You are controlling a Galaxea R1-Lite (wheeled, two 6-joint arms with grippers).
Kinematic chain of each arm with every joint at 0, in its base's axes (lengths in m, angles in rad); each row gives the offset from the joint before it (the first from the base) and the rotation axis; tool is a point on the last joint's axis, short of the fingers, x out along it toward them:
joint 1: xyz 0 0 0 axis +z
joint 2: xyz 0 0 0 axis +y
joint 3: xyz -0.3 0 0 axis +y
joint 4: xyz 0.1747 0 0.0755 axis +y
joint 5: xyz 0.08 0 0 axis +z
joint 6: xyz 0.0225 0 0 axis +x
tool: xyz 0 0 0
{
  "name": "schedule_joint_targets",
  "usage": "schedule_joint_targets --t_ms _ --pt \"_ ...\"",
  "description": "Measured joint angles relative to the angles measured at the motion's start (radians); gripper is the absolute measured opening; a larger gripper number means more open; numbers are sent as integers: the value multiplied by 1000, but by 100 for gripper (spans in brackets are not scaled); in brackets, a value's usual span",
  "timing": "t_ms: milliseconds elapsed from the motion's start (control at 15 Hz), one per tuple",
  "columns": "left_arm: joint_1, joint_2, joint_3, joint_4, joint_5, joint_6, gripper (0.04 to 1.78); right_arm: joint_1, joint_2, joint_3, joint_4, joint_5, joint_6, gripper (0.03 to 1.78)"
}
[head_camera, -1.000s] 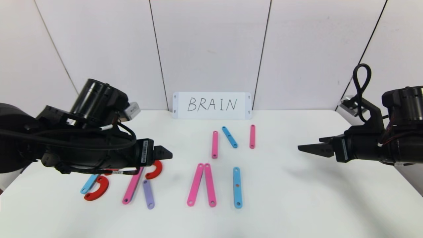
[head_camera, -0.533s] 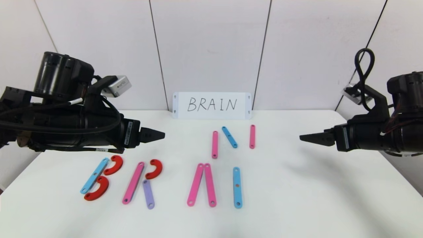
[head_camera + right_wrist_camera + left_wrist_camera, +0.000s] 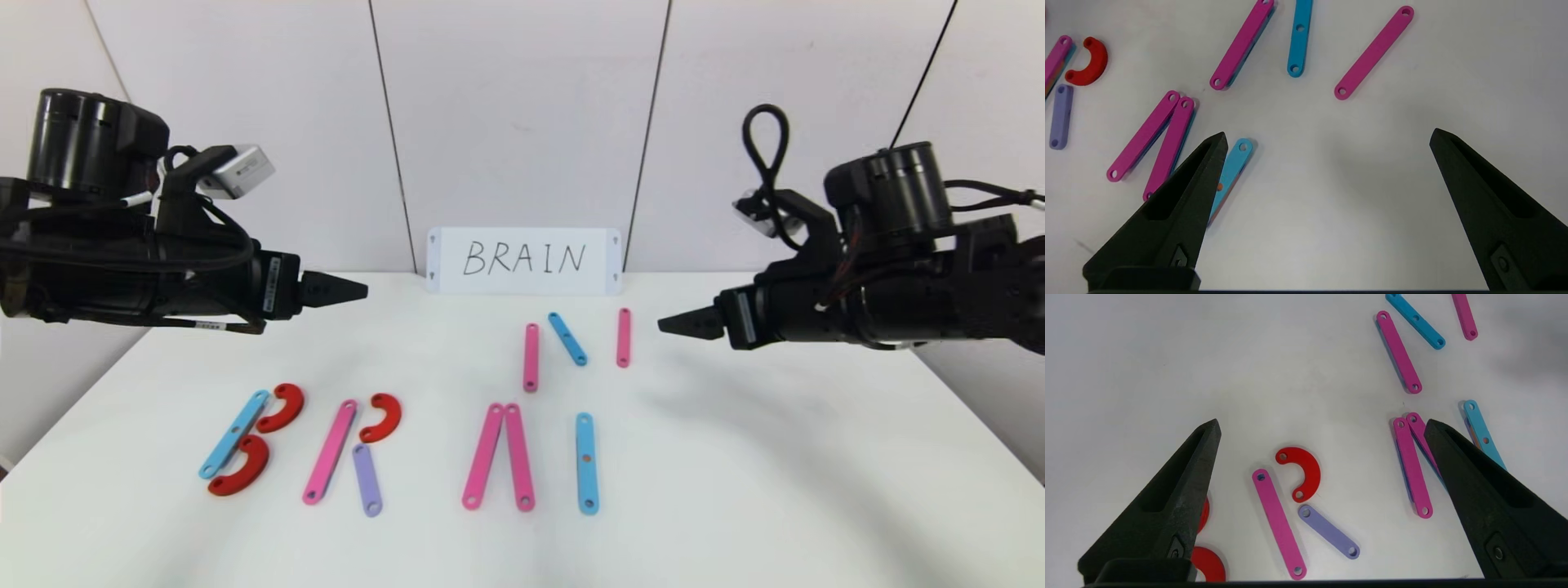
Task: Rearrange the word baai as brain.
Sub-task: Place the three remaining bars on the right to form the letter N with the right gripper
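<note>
Left gripper [image 3: 1323, 424]: black pointed jaws spread wide, nothing between them, held high above the left part of the white table [image 3: 735, 506]. Right gripper [image 3: 1327, 136]: likewise spread and empty, raised over the right side, tips aimed toward the middle.

Below the left gripper, a finished-looking B: long blue holed plastic strip [image 3: 233, 434] with two red C-shaped arcs [image 3: 282, 407] touching its side. Just beside it an R: long pink strip [image 3: 330, 452], red arc [image 3: 380, 417], short purple strip [image 3: 366, 479] as the leg. Then two long pink strips [image 3: 499, 456] meeting at the top as an A, no crossbar visible. Then an upright blue strip [image 3: 586, 463] as I.

N apparently built but set farther back: pink strip [image 3: 531, 357], slanted blue strip [image 3: 566, 338], pink strip [image 3: 624, 336], near the white handwritten BRAIN card [image 3: 523, 260], out of line with the other four letters.

Judged nearly complete; probably left: bringing the N down beside the I.
</note>
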State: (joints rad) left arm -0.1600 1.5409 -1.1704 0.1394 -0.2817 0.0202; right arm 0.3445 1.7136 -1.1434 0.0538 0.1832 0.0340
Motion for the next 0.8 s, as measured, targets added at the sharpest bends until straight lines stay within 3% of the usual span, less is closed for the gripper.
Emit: schedule_joint_targets --t_ms 267,467,800 --pt "105 26 -36 0 -64 4 174 120 141 -127 -10 -113 63 174" --pt "133 49 -52 0 -80 4 174 188 251 -218 -11 -190 78 174" --pt "139 73 -63 0 -81 4 174 258 405 -342 -17 -239 161 174"
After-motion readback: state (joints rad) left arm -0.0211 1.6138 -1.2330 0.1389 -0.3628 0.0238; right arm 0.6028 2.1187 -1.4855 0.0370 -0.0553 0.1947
